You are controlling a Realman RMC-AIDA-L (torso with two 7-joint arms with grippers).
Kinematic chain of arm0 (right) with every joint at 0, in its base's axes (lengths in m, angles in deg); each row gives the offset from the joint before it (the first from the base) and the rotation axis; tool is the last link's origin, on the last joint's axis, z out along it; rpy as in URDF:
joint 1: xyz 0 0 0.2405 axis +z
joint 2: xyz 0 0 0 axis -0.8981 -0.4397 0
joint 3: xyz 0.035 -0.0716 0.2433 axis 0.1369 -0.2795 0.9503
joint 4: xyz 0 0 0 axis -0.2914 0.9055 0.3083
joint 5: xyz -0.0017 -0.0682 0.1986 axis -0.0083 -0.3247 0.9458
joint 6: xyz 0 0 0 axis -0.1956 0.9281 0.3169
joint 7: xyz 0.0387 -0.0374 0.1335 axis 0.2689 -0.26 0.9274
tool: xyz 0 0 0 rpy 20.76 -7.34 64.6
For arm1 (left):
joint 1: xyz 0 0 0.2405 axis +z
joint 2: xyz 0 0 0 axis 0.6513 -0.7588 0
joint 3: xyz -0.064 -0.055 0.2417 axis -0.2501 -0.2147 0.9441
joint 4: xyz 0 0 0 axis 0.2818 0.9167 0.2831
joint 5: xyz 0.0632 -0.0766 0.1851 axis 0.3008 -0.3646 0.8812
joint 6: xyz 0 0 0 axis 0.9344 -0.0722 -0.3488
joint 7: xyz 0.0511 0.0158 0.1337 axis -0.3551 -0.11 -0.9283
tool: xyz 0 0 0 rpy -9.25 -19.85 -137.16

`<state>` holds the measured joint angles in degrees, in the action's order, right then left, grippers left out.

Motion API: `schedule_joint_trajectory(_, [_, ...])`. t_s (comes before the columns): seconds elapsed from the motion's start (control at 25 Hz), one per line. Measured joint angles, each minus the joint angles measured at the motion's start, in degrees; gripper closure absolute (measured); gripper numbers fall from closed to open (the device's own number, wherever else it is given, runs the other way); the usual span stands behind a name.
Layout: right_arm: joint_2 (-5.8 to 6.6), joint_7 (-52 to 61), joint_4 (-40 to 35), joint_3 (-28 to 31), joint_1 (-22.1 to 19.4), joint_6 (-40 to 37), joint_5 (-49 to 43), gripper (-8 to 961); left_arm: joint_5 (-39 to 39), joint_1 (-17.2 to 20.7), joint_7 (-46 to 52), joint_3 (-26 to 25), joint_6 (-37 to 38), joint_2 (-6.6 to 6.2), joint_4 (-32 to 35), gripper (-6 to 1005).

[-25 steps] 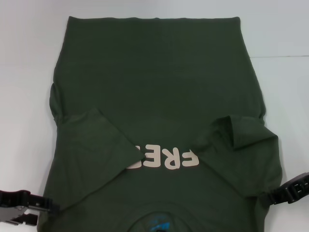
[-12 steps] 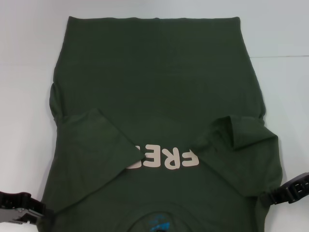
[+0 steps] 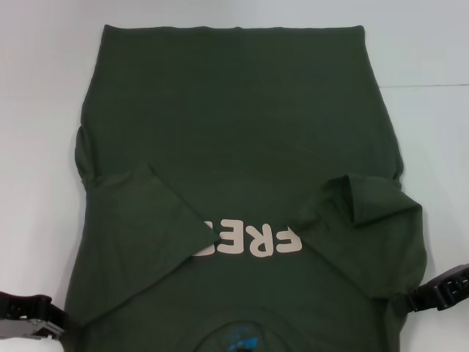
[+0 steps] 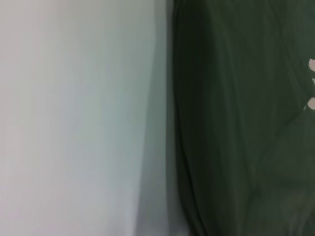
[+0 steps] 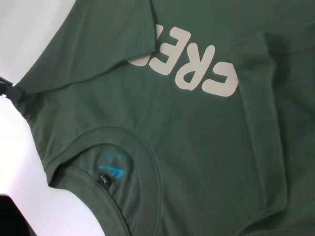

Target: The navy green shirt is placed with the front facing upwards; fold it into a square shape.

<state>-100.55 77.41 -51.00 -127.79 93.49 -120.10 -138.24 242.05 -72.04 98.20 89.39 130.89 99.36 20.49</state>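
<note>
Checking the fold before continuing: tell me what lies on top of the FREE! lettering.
Both sleeves of the navy green shirt are folded inward over its chest. The left sleeve covers the lettering past "FRE"; the right sleeve just reaches the F. The hidden letters cannot be seen.

White tabletop (image 3: 425, 44), smooth and matte, filling the whole head view out to every edge. Faint straight seam (image 3: 432, 86) crossing the far right part, with a slightly greyer tone beyond it. Even, diffuse light from above, throwing only soft, narrow shadows. Same pale surface (image 4: 74, 118) in the left wrist view, shading to a cool grey toward the middle. Bright white again (image 5: 29, 24) in the right wrist view. No walls, floor or windows in sight.
</note>
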Motion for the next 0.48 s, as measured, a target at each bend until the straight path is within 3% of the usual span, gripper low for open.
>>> schedule_joint_trajectory(0.2, [-0.14, -3.53, 1.12, 3.66, -0.70, -0.06, 0.06, 913, -2.33, 0.39, -7.25, -1.42, -0.16, 0.06, -0.36, 858])
schedule_joint_trajectory(0.48, [-0.46, -19.96, 9.74, 17.18, -2.83, 0.05, 0.71, 913, -3.44, 0.77, -21.70, -7.38, -2.58, -0.34, -6.21, 922])
